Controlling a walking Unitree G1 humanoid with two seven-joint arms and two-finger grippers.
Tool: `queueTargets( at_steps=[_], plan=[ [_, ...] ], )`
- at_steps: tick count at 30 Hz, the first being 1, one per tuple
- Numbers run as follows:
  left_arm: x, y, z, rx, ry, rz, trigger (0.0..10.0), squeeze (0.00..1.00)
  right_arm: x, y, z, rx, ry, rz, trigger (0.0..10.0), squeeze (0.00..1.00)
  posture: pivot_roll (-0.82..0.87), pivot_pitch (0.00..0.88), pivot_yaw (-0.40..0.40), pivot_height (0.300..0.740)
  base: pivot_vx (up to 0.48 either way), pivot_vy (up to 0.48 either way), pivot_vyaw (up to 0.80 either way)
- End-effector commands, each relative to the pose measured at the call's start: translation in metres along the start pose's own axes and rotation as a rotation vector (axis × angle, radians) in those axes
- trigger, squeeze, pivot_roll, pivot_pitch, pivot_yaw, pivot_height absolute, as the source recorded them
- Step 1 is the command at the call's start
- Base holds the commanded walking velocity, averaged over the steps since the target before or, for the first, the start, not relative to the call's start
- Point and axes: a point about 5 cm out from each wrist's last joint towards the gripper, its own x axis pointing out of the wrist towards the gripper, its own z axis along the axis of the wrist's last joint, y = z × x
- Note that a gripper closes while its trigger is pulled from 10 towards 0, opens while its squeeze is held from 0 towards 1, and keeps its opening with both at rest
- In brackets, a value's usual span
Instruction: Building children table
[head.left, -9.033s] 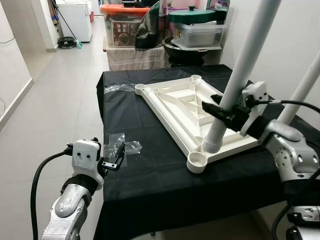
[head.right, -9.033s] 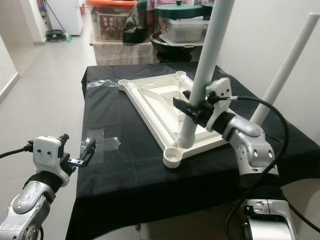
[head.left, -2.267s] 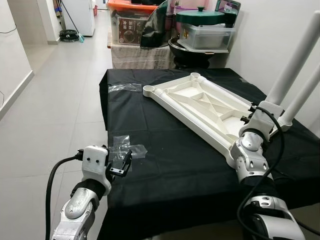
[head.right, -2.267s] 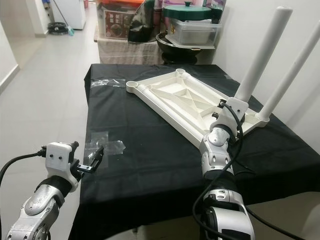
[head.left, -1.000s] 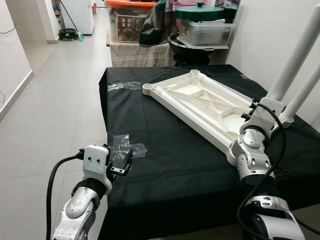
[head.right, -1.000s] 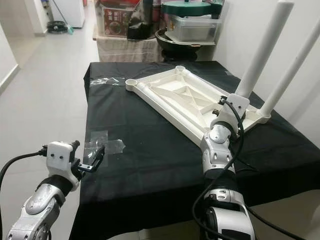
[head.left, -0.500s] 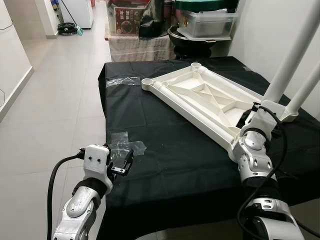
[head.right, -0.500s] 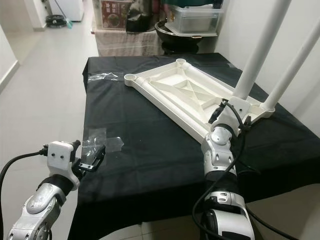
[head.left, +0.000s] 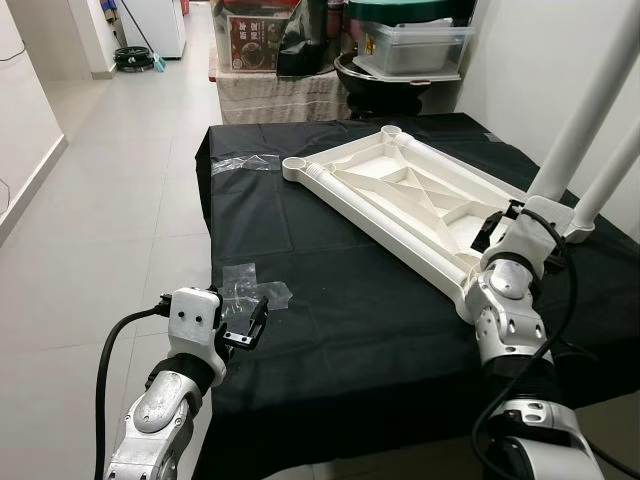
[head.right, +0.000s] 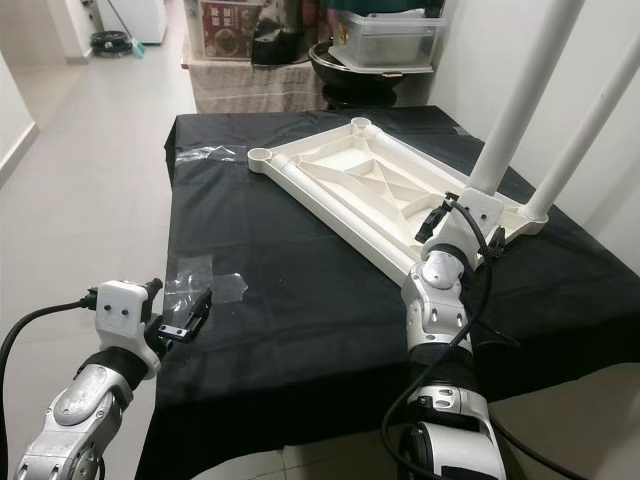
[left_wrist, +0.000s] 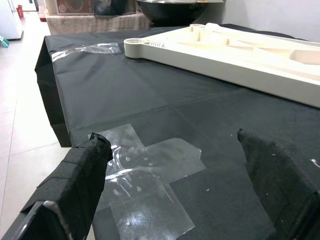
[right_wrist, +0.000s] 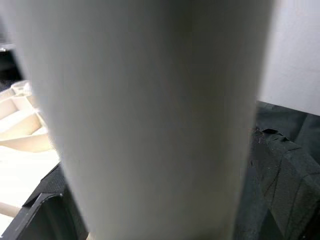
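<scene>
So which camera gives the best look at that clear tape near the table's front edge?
The left wrist view: the clear tape lies flat, large and sharp, between the left end effector fingers. Both eye views show it small, beside that end effector.

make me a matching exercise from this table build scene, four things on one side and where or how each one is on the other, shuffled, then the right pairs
1. right gripper
2. left gripper
3. tabletop
4. clear tape

A. lying flat on the black cloth near its left edge
B. open, hovering at the black cloth's near left edge
C. upside down, ribs facing up
D. around the base of an upright white leg

Pairs: 1-D, 2-B, 3-C, 4-A
</scene>
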Motion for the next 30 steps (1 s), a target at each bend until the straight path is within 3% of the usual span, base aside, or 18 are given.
queueTargets(
  at_steps=[1, 18, 30],
  plan=[
    [0.000, -0.002, -0.003, 0.001, 0.010, -0.013, 10.0, 0.00, -0.001, -0.001, 0.002, 0.018, -0.004, 0.000, 10.0, 1.00, 0.09, 0.000, -0.066, 0.740, 0.000, 0.000, 0.00],
    [0.001, -0.005, -0.005, -0.004, 0.013, -0.028, 10.0, 0.00, -0.003, -0.002, 0.022, 0.049, -0.057, 0.052, 10.0, 1.00, 0.07, 0.000, -0.055, 0.740, 0.000, 0.000, 0.00],
    [0.001, -0.005, -0.006, -0.007, 0.018, -0.032, 10.0, 0.00, 0.000, -0.009, 0.032, 0.007, -0.090, 0.127, 10.0, 1.00, 0.06, 0.000, -0.051, 0.740, 0.000, 0.000, 0.00]
  ],
)
